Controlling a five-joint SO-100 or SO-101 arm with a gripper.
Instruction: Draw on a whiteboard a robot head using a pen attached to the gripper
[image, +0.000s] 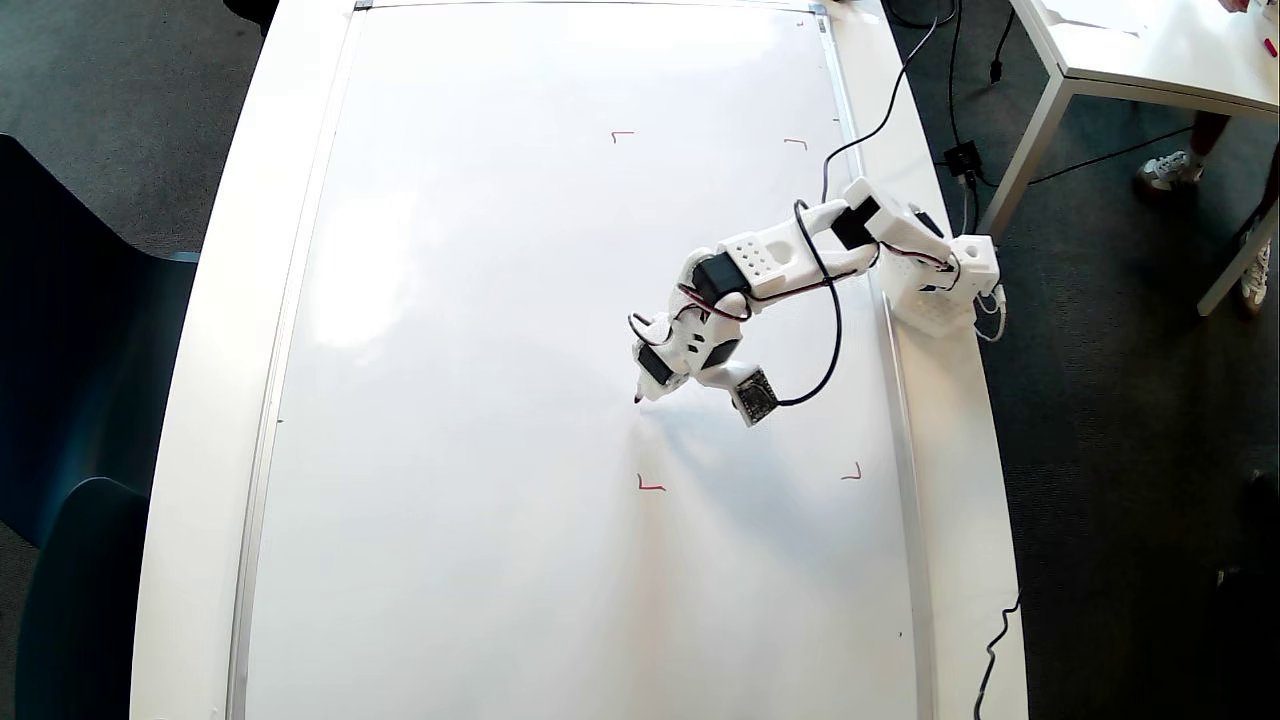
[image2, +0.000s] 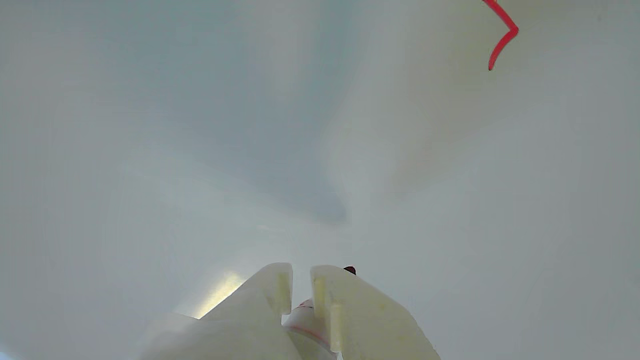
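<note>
The whiteboard (image: 480, 350) covers most of the long white table (image: 210, 330) and carries four small red corner marks (image: 650, 486); no robot head drawing shows on it. The white arm (image: 790, 260) reaches in from its base (image: 945, 290) at the board's right edge in the overhead view. The gripper (image2: 301, 280) is clenched around the pen (image2: 306, 320), whose dark tip (image: 638, 399) sits at the board surface, between the left-hand marks.

no readable text, only 4 red corner marks (image: 650, 485) on the whiteboard (image: 480, 400)
</note>
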